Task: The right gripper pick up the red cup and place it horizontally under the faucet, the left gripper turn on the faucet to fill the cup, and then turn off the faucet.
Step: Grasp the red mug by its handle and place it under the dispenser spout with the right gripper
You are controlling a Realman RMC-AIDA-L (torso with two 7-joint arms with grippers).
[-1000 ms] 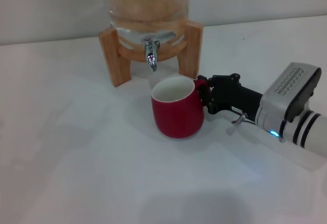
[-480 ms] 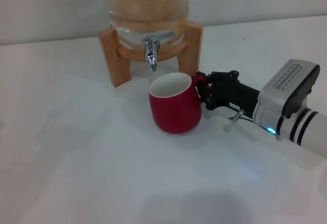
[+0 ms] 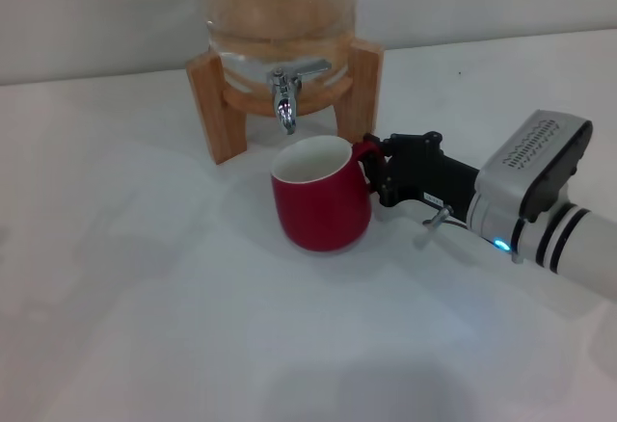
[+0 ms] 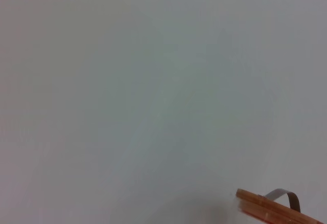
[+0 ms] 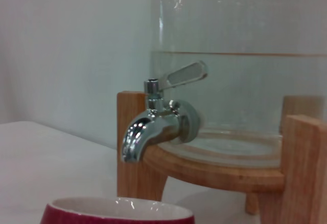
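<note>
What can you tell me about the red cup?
The red cup is a squat, rounded mug, glossy dark red outside and white inside, like ceramic. It is held slightly tilted just above the white table, just in front of the faucet, and looks empty. The right gripper is shut on its loop handle. Its rim also shows in the right wrist view.

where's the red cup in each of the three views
Head view: the red cup is held slightly tilted just above the white table, just in front of the faucet, its handle in the right gripper.
Left wrist view: not in it.
Right wrist view: only its rim shows at the lower edge, below the spout.
Shared landmark: the wooden stand.
</note>
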